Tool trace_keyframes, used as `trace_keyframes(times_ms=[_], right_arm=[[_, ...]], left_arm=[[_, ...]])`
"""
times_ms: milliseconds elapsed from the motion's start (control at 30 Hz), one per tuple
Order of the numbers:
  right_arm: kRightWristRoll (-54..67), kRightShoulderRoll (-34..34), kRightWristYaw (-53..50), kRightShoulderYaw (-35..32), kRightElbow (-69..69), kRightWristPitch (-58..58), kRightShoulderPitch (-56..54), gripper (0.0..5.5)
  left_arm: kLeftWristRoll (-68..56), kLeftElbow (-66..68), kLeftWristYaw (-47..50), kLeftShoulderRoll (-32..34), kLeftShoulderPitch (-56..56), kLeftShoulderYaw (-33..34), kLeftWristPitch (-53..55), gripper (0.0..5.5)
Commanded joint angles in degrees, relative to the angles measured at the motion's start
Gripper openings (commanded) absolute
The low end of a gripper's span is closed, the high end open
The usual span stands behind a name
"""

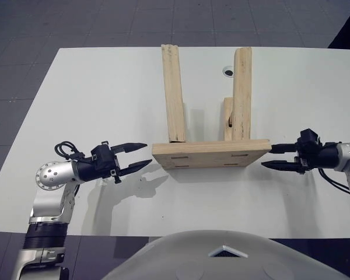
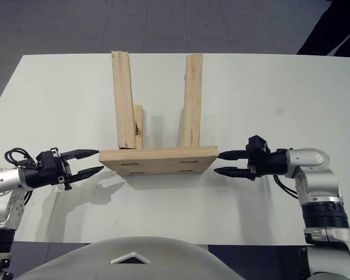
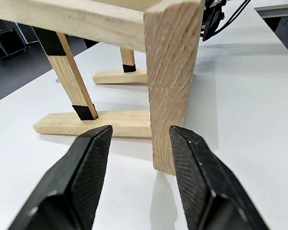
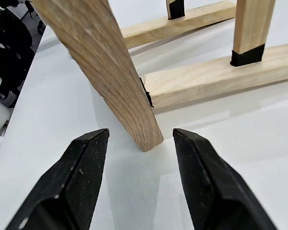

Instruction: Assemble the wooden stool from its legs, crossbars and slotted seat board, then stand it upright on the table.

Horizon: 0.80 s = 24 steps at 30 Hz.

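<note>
The wooden stool lies on its side on the white table. Its slotted seat board stands on edge facing me, and two legs stretch away toward the far side, with a lower leg showing between them. My left gripper is open just off the seat board's left end, not touching it. My right gripper is open just off the board's right end, its fingertips close to the edge.
A small round hole sits in the table beyond the legs. Bare table surface spreads to the left and right of the stool, and the near table edge runs just in front of my arms.
</note>
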Motion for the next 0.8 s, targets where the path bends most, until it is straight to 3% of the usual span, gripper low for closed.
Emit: trace_keyframes(times_ms=[33,333,800], right_arm=[[0.76,-0.29,0.8,0.8,-0.63,3.12,-3.93,2.66],[0.55,-0.85,3.16,2.59,1.04,5.43,-5.81,4.31],[3.22,1.5,5.14,3.33,0.34,9.53,-11.31,4.33]], left_arm=[[-5.24,-6.45,-1.75,0.23,2.41,-1.53,5.93,2.22],[-12.5,-5.85,0.33,-0.96,1.25,2.03,16.91,2.22],[-12.06,-12.68,3.76,-5.61,3.15,-0.33,21.03,2.22]])
